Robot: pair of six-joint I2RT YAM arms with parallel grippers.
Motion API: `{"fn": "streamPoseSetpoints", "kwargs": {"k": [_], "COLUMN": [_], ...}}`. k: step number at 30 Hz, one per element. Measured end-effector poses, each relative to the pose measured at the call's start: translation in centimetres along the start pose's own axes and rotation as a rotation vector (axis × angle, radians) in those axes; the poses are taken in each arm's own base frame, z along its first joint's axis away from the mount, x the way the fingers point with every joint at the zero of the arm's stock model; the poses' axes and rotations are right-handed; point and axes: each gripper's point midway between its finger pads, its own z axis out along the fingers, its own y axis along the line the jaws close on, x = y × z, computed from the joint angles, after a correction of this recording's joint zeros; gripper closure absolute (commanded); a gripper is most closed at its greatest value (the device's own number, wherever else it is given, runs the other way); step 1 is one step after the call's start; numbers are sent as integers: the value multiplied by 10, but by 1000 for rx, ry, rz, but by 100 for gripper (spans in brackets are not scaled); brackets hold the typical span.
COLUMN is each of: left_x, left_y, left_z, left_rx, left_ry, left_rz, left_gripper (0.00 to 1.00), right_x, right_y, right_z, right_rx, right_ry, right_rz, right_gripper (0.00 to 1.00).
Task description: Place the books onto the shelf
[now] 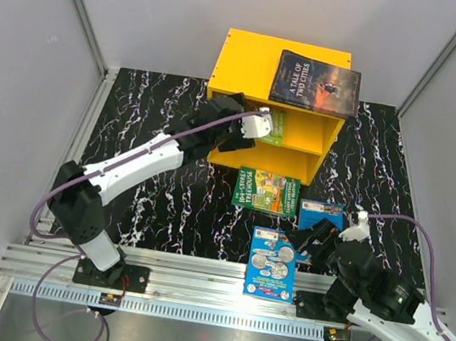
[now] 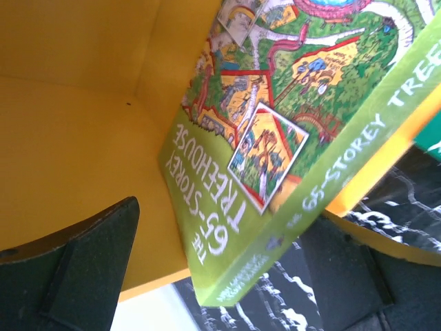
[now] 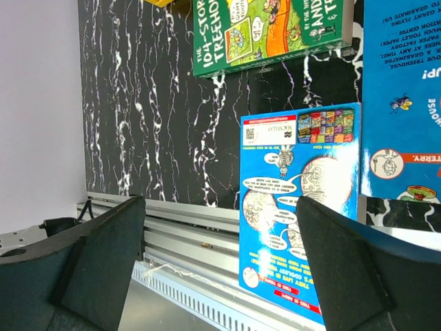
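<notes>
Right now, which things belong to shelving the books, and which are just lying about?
Job: bright yellow wooden shelf; dark paperback on its top; green paperback in its upper compartment; green paperback on the black table; two bright blue paperbacks.
Lying about: silver metal rail; purple cables.

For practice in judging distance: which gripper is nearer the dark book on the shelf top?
Left. The left gripper is at the shelf's upper compartment, just below-left of the dark book; the right gripper is beside the blue books, at the near edge.
</notes>
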Motion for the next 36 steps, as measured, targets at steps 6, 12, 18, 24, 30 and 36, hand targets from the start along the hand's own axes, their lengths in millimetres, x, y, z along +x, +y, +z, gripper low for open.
{"fn": "streamPoseSetpoints", "kwargs": {"k": [6,12,18,24,30,36], "left_x": [2,19,23,19,20,24], "left_y": [-4,-19,-25,-25,-27,-5], "left_z": [5,15,29,28,21,-23], "left_rx": [65,125,157,181,180,85], "left_ry": [-17,34,74,58,34,9], "left_rz": [-94,-131,-173,-257,-303,-467], "left_gripper": [2,2,2,2,1,1], "right_x": [1,2,4,8,10,16], "right_y": [-3,-4,-7,-10,-11,-15], "right_z": [0,0,2,7,11,15], "right_rx": [12,15,23,48,51,62], "right_ry": [5,6,10,21,23,42], "right_rz": [-2,-1,-5,-17,-18,-24], "right_gripper": [2,2,2,2,2,2]}}
